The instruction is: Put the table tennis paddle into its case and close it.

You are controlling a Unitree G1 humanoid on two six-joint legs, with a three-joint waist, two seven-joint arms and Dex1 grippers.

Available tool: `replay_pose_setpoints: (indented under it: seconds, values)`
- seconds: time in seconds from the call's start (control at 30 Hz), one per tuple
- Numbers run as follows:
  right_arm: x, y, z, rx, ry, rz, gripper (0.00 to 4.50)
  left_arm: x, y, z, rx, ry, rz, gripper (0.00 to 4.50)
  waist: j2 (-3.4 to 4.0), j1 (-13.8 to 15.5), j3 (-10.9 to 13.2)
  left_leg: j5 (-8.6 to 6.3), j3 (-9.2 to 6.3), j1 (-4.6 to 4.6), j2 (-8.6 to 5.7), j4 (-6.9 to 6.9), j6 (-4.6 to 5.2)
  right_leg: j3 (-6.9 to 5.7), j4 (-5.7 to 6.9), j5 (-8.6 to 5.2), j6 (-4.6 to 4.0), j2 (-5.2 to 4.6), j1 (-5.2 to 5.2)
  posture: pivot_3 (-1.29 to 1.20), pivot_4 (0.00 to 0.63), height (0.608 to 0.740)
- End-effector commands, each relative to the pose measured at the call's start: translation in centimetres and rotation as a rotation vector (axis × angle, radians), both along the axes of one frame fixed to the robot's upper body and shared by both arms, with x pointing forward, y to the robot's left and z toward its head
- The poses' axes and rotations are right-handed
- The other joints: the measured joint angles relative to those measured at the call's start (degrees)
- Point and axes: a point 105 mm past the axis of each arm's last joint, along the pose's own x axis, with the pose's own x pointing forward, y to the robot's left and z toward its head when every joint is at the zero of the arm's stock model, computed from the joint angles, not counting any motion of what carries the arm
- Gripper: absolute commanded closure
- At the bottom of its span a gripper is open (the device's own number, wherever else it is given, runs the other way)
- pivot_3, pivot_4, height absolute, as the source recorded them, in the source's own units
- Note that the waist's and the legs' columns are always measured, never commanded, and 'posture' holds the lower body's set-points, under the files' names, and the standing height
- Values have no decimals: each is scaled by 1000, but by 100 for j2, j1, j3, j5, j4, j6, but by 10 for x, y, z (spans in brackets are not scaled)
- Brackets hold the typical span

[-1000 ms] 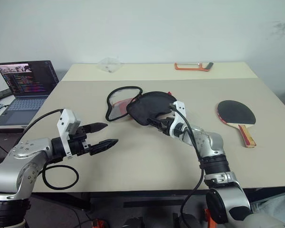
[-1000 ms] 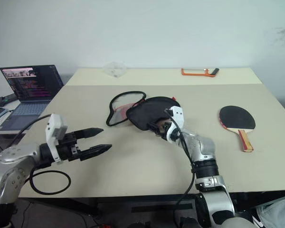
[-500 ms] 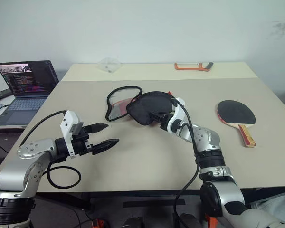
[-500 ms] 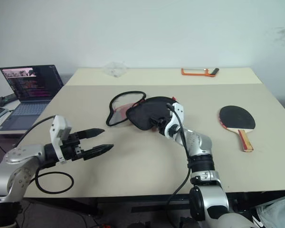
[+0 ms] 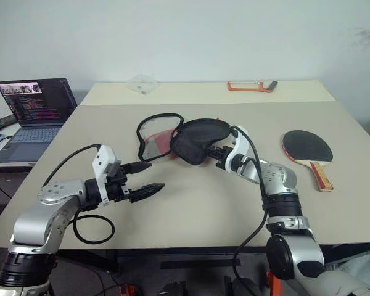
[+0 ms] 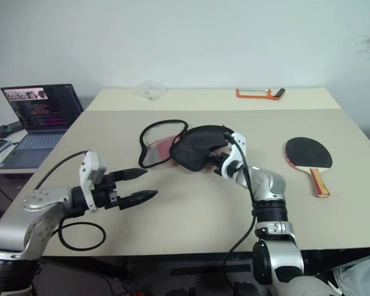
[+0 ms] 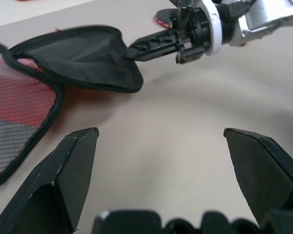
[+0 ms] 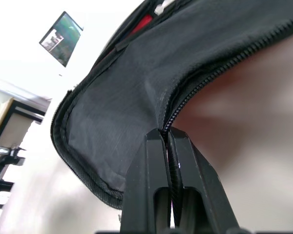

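right gripper [image 5: 220,152] is pinched tight on the zip edge of the black fabric flap of the paddle-shaped soft case [image 5: 197,139], which lies mid-counter toward the far edge, unzipped, with its red mesh-lined half [image 5: 153,135] spread flat beside it. gripping the rim probably serves to lift or hold the flap so the mouth stays open. left gripper [image 5: 147,177] hovers spread wide over the beige counter [image 5: 191,203] near the front edge, holding nothing, pointed toward the case, likely waiting to assist. black-faced table tennis paddle with light wooden handle [image 5: 308,153] lies flat near the right edge, well apart from the case, not yet picked up.
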Motion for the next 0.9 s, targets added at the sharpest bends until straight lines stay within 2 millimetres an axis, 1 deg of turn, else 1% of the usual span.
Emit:
replay_pose_setpoints:
  seconds: [0.03,0.23,0.37,0.5,0.63,0.73,0.9]
  values:
    - [-6,-7,9,9,-25,18,4457,-4,-9,11,8,-51,-43,0,0,-1,0,0,0,0,0,0,0,0,0,0,0,0,0,0,150,740]
    - [-20,-32,0,-64,14,49,4457,-9,-14,10,16,-38,-75,0,0,1,0,-1,3,-1,0,0,2,1,0,0,0,0,0,0,150,740]
    - [-29,-56,-5,-151,38,73,4457,-9,-18,11,17,-35,-94,0,0,21,0,-6,3,-1,-1,0,11,-1,-3,0,0,0,4,0,150,740]
    - [-27,-76,-1,-216,33,66,4457,-9,-22,10,19,-32,-110,0,0,13,0,-11,5,0,1,1,21,-1,-2,0,0,1,4,0,150,740]
    - [-23,-86,5,-248,10,59,4457,-8,-25,10,20,-32,-120,0,-1,13,1,-11,6,-1,0,2,22,-1,-3,0,0,0,6,0,150,740]
    - [-21,-89,9,-255,-4,62,4457,-8,-25,10,21,-32,-123,0,-1,13,1,-11,6,0,1,4,22,-2,-3,0,1,1,7,0,150,740]
    - [-19,-95,6,-276,-3,49,4457,-9,-25,10,24,-30,-123,0,-2,26,2,-11,5,-1,-1,5,21,-2,-6,0,1,0,9,0,150,740]
